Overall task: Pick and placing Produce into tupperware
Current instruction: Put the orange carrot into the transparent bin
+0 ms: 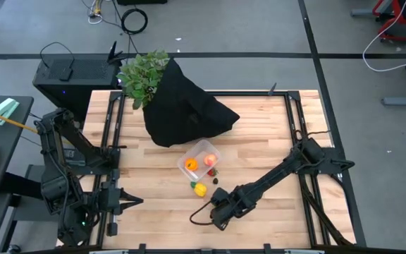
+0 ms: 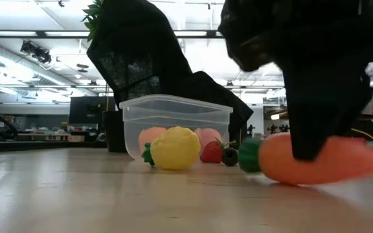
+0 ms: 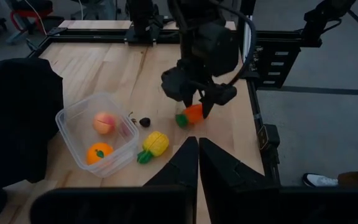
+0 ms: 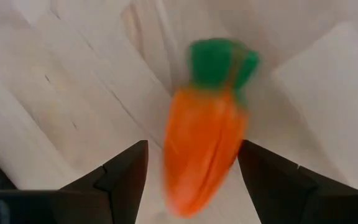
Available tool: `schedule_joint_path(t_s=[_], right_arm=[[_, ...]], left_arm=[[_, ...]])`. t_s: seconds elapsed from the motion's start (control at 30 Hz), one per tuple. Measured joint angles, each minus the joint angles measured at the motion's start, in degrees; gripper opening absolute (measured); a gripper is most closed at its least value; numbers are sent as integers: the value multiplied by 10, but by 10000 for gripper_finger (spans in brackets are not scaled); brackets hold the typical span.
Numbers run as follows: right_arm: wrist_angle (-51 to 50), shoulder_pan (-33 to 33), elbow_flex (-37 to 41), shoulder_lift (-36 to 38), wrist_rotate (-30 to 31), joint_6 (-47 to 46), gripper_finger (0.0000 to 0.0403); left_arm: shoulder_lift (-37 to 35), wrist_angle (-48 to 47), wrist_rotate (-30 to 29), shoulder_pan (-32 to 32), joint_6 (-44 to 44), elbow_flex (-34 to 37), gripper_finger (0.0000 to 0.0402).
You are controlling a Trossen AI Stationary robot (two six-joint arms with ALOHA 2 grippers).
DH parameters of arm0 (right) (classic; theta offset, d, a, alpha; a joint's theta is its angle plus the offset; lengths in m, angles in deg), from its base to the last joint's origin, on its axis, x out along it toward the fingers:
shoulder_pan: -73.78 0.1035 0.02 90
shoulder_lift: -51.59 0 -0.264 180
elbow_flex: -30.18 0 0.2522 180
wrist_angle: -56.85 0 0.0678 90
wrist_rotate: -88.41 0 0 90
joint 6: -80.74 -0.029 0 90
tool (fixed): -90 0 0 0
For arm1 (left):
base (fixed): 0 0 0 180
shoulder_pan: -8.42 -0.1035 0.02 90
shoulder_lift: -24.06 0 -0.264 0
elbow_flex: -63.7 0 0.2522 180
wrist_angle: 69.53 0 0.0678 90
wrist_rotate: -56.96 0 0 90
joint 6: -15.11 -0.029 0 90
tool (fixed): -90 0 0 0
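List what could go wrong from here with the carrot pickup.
1. The right gripper is open astride the carrot, which lies at a slant between the fingers; closing could squeeze it out sideways.
2. The tupperware already holds the orange ball and the pink-red fruit, so the long carrot may catch the rim.

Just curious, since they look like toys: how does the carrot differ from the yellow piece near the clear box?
The carrot is orange and long, lying under the right hand, whose fingers stand either side of it. The yellow piece is rounder and bumpy, lying beside the tupperware with no hand near. Both have green ends and lie on the table.
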Motion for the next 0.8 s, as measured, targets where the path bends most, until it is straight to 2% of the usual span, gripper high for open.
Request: schedule_joint_path(t_s=[0.27, 0.6, 0.7, 0.8], right_arm=[[19, -8, 0, -14, -6, -1, 243], [11, -22, 0, 18, 30, 21, 159], [7, -26, 0, 31, 30, 32, 155], [5, -30, 0, 54, 27, 45, 168]], left_arm=[[0, 0, 0, 0, 0, 0, 18], [0, -2, 0, 0, 0, 0, 21], [0, -2, 0, 0, 0, 0, 24], [0, -2, 0, 0, 0, 0, 24]])
